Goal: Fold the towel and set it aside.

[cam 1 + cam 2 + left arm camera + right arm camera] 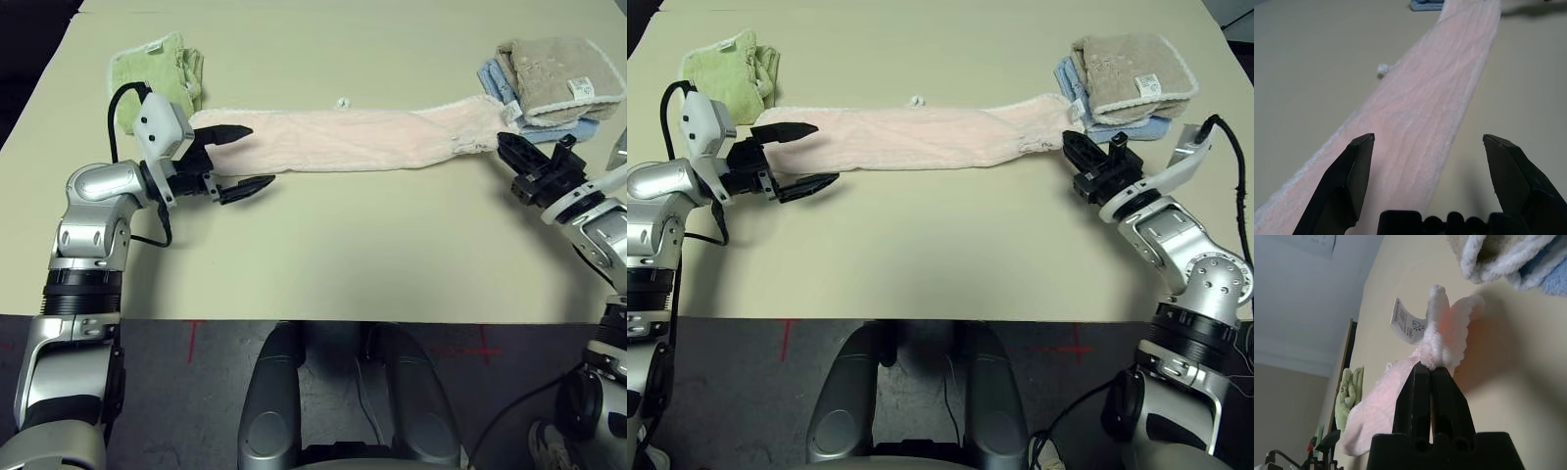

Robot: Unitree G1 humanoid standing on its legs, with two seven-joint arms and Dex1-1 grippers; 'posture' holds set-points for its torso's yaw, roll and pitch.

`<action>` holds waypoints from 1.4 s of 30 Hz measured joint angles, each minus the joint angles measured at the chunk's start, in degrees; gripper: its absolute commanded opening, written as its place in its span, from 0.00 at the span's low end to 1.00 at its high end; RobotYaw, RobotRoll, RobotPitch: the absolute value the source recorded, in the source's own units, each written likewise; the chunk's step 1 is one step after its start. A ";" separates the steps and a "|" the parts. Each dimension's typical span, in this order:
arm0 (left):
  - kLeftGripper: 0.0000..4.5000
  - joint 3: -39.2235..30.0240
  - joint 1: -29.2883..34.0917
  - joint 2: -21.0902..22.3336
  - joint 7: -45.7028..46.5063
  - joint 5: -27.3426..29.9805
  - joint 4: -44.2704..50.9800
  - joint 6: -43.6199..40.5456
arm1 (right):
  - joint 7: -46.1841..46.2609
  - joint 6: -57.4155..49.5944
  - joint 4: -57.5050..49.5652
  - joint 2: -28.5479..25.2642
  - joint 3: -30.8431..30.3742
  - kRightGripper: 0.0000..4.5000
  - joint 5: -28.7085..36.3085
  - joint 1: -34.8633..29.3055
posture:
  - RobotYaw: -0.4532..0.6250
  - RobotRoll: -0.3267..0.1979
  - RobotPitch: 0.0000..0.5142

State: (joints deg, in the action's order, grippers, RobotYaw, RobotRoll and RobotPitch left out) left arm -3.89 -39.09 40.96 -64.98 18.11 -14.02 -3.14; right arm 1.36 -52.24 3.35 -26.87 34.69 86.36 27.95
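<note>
Lying stretched in a long narrow strip across the far half of the table (323, 245), running from nine o'clock to three o'clock: the towel (333, 138), pale pink, with a small white loop (342, 102) poking out of its far edge near the middle. Bunching and lifting at the three o'clock end, where pinched between the closed fingers of the right gripper (1430, 371), a white label (1407, 324) standing out beside the pinched tuft in the right wrist view. Resting flat at the nine o'clock end, between and beneath the fingers of the left gripper (235, 160), spread wide and pointing level along the strip toward three o'clock; one finger (1347, 176) hanging over the pink cloth, the other finger (1518, 176) over bare table just beside the near edge; contact with the cloth not clear.

Sitting at ten o'clock, just beyond the left gripper and close to the strip's end: a crumpled light green towel (162, 70). Stacking at two o'clock, close beside the lifted end: a folded beige towel (558, 76) with its own white label, lying on top of a folded blue towel (505, 90) showing along its edges.
</note>
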 measured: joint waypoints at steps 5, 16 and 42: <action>1.00 0.00 -0.20 0.00 -0.24 0.00 -0.56 0.00 | -2.42 -0.59 1.31 -4.03 0.18 0.00 0.53 -1.16 | 0.40 0.62 0.63; 1.00 0.01 -1.08 0.01 -1.01 -0.01 -1.17 0.12 | -8.21 0.17 0.52 -2.80 -4.69 0.00 -2.81 0.64 | 0.41 0.62 0.63; 1.00 0.08 -2.94 0.00 -1.40 -0.23 -4.84 1.73 | -21.06 -0.88 -5.08 4.67 -25.94 0.00 -23.21 10.90 | 0.42 0.62 0.62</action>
State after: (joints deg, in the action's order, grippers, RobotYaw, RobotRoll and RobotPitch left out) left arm -3.81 -42.03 40.96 -66.38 17.88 -18.86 -1.41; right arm -19.69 -53.11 -1.73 -22.20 8.75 63.15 38.86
